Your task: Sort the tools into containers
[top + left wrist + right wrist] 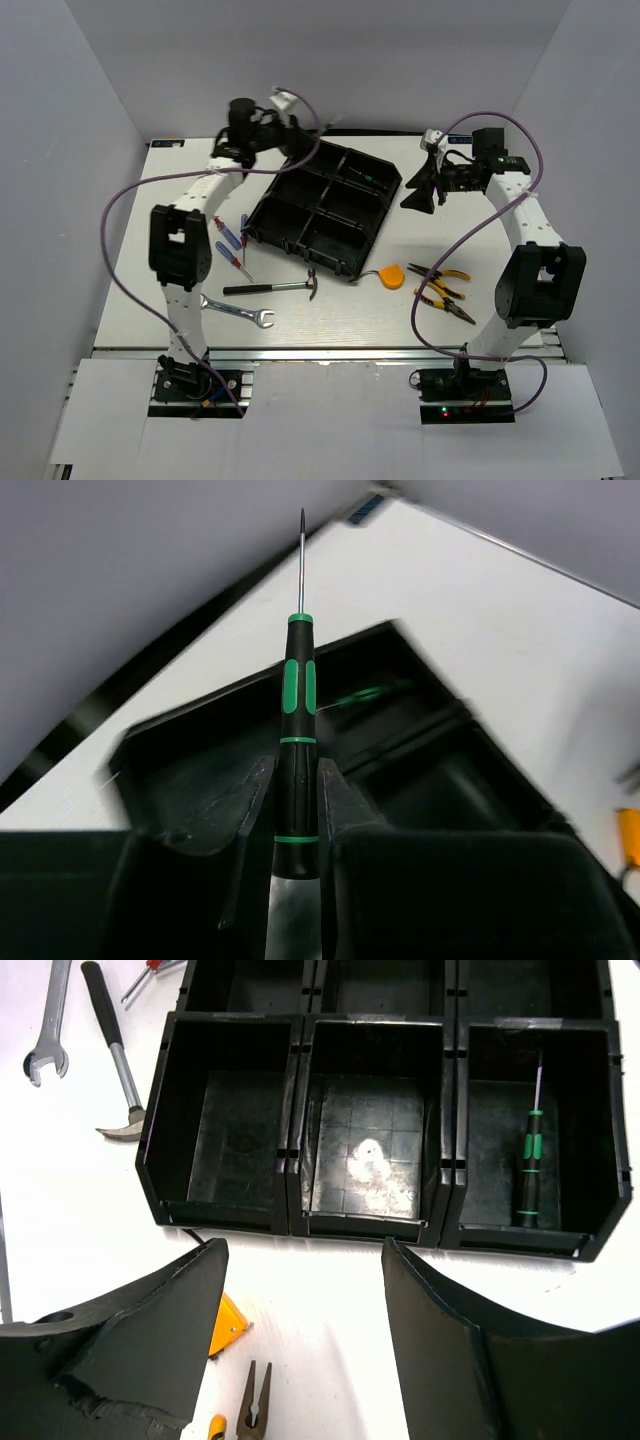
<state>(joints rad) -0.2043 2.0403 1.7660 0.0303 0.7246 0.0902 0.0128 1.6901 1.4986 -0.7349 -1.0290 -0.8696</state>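
Observation:
My left gripper (297, 765) is shut on a black-green screwdriver (299, 695), tip pointing away, held above the far left corner of the black organizer tray (262, 225). In the top view this gripper (292, 143) hovers over the tray's back edge. A second black-green screwdriver (528, 1175) lies in the far right compartment. My right gripper (305, 1245) is open and empty, just right of the tray (300, 1222); it also shows in the top view (420, 190). The hammer (270, 288), wrench (235, 311), red and blue screwdrivers (230, 240), tape measure (393, 275) and pliers (442, 290) lie on the table.
The other tray compartments (365, 1150) look empty. The tray sits tilted at mid-table. White walls close in the back and sides. Purple cables loop beside both arms. The hammer head (120, 1130) lies close to the tray's near corner.

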